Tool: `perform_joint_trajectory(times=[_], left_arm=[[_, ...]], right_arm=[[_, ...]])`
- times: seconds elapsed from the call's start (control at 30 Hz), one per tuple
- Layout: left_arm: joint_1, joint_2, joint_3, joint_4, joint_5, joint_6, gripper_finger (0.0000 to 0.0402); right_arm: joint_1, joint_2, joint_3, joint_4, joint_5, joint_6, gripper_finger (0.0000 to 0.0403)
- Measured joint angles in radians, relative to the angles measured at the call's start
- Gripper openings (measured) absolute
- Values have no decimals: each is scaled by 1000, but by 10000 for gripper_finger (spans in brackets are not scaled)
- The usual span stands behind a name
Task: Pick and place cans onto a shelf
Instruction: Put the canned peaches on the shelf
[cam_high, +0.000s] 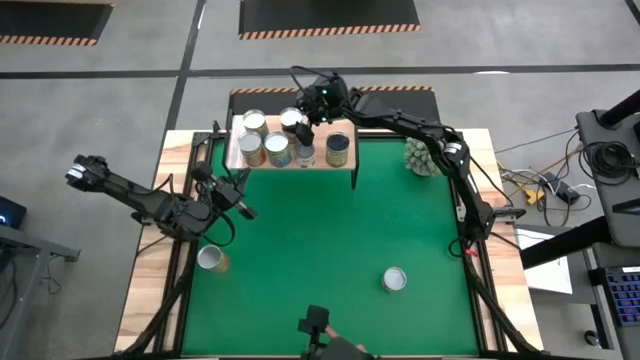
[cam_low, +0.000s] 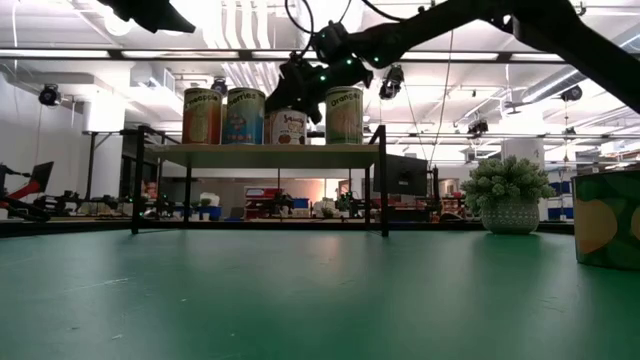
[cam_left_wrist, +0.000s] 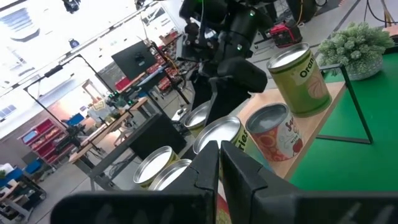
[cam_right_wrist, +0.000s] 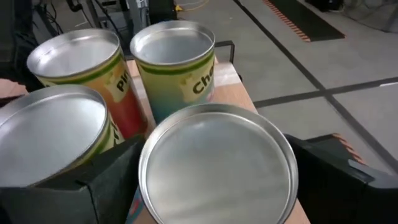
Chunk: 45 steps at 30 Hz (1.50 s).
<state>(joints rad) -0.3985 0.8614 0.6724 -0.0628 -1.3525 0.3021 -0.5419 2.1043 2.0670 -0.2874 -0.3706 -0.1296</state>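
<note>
The light-wood shelf (cam_high: 322, 161) on black legs stands at the mat's far edge and holds several cans. My right gripper (cam_high: 299, 127) reaches over the shelf's back row and is shut on a can with a silvery top (cam_right_wrist: 217, 162) and a white-and-red label (cam_low: 287, 128). That can stands between other cans (cam_right_wrist: 174, 43). Two more cans rest on their bases on the green mat, one near the left edge (cam_high: 210, 258) and one near the front right (cam_high: 395, 279). My left gripper (cam_high: 246, 208) is shut and empty, over the mat in front of the shelf's left end. My right gripper pinches the can's upper wall just below the rim (cam_right_wrist: 144, 177) between its two fingers, one finger (cam_right_wrist: 106, 180) on each side. The fingers come mostly from the side, pointing slightly down. The can stands upright, and its base looks to be on the shelf board (cam_low: 285, 144).
A fuzzy pale-green ball plant (cam_high: 420, 155) in a pot stands on the mat right of the shelf. Wooden strips (cam_high: 150, 290) border the mat. The mat's middle (cam_high: 330, 230) holds nothing. A dark camera mount (cam_high: 316, 326) sits at the near edge.
</note>
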Motion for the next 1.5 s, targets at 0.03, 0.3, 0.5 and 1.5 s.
perform_joint_trajectory(times=[0.03, 0.3, 0.5, 1.5], left_arm=[[0, 0, 0, 0, 0, 0, 0], [0, 0, 0, 0, 0, 0, 0], [0, 0, 0, 1, 0, 0, 0], [0, 0, 0, -6, 2, -1, 0]], right_arm=[[0, -1, 0, 1, 0, 6, 353], [0, -30, 88, -86, 0, 15, 354], [0, -47, 201, -268, 5, -7, 342], [36, -46, 75, -237, 187, -72, 9]])
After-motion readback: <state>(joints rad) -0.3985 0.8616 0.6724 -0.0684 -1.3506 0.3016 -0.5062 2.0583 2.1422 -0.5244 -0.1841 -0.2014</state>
